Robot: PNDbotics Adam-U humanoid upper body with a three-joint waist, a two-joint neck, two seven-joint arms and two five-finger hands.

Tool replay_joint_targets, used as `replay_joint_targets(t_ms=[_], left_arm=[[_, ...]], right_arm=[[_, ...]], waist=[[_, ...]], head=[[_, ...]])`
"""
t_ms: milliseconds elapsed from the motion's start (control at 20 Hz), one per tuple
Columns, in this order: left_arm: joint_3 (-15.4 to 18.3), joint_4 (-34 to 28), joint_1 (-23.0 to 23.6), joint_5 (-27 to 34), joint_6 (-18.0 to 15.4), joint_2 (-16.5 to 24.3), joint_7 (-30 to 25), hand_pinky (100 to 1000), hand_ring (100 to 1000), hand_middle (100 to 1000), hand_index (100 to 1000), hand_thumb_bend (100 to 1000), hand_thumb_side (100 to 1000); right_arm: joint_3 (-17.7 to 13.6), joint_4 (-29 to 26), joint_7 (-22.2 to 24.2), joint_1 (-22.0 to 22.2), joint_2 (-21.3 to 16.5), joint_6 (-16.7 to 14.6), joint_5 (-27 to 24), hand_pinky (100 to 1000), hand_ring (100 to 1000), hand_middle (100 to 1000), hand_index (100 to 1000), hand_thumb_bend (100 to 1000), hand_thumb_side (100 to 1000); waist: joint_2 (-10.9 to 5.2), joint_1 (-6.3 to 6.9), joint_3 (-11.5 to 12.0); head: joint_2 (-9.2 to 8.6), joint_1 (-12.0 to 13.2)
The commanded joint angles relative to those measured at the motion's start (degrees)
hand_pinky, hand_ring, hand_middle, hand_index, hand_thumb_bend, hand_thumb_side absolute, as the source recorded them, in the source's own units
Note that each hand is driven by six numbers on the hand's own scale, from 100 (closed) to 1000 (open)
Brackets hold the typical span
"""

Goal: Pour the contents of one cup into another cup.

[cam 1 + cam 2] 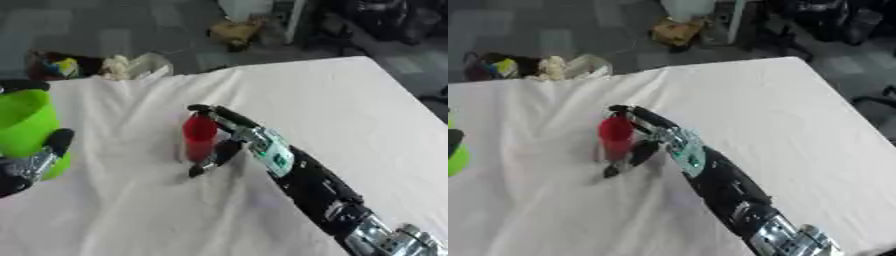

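White cloth [350, 110] covers the whole table, kinda wrinkled toward the near side. Behind the far edge there's a heap of stuff on the grey floor: a clear plastic container [150, 64], something pale and lumpy [115, 66], a dark bag with colourful bits [54, 65]. Further back, a yellowish-brown bundle [234, 31].
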Motion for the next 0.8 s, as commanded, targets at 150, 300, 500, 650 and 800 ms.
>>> replay_joint_targets(t_ms=[150,300,500,650,800], left_arm=[[-0.02,-0.86,-1.27,-0.07,0.03,0.12,-0.04,448,392,560,777,100,274],[-0.07,-0.79,-1.2,-0.08,0.07,0.06,0.0,448,392,562,777,100,276],[-0.12,-0.67,-1.17,-0.04,0.11,-0.03,0.08,449,393,563,777,100,282],[-0.14,-0.7,-1.15,0.0,0.12,-0.01,0.13,449,393,563,777,100,283],[-0.07,-0.93,-1.02,0.09,0.18,0.14,0.21,449,393,564,777,100,286]], right_arm=[[0.06,-0.08,0.4,-1.18,0.36,-0.15,-1.4,684,1000,272,584,832,484],[0.17,0.11,0.53,-1.14,0.56,-0.22,-1.86,658,1000,230,535,810,467],[0.33,0.29,0.89,-1.08,0.92,-0.3,-2.04,591,923,161,457,754,378],[0.3,0.54,1.32,-0.93,1.07,-0.05,-2.02,538,866,121,415,683,257],[-0.08,0.93,1.0,-0.54,0.94,0.68,-2.54,504,837,102,396,616,145]], waist=[[-1.14,0.29,0.15],[-1.16,0.38,0.16],[-1.16,0.49,0.09],[-1.15,0.58,-0.07],[-1.18,0.66,-0.4]], head=[[-0.73,-0.41],[-0.76,-0.48],[-0.78,-0.58],[-0.77,-0.59],[-0.8,-0.4]])
